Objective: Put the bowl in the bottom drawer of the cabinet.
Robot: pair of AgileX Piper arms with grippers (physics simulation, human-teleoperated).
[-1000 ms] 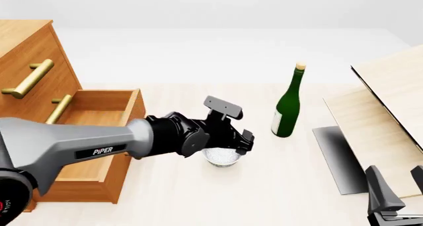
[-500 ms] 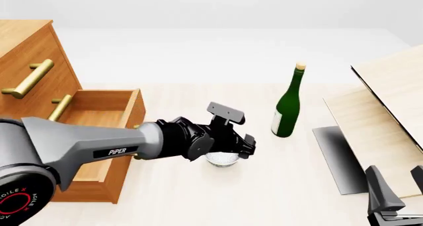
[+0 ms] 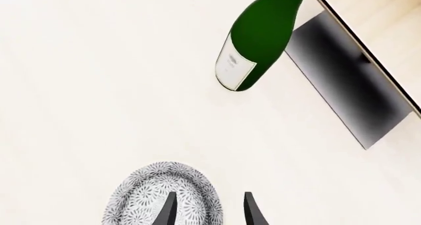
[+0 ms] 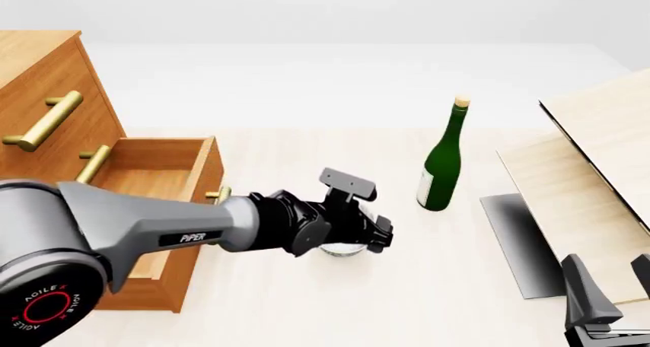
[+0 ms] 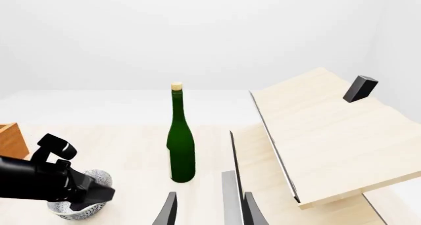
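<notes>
The speckled white-grey bowl (image 4: 342, 249) sits on the table right of the cabinet (image 4: 51, 96), mostly hidden under my left gripper (image 4: 358, 234). In the left wrist view the left gripper (image 3: 209, 195) is open and straddles the bowl's (image 3: 151, 190) rim, one finger inside and one outside with a gap to the wall. The bottom drawer (image 4: 208, 168) stands pulled open, its inside showing nothing. My right gripper (image 4: 610, 290) rests open at the near right, holding nothing. The right wrist view shows the bowl (image 5: 98, 178) under the left gripper (image 5: 76, 193).
A green wine bottle (image 4: 441, 168) stands upright just right of the bowl and beyond it. Pale wood boards with a dark edge (image 4: 589, 179) lean at the right side. The two upper drawers are closed.
The left gripper has come down onto the bowl, which now shows less beneath it. The right arm has not moved.
</notes>
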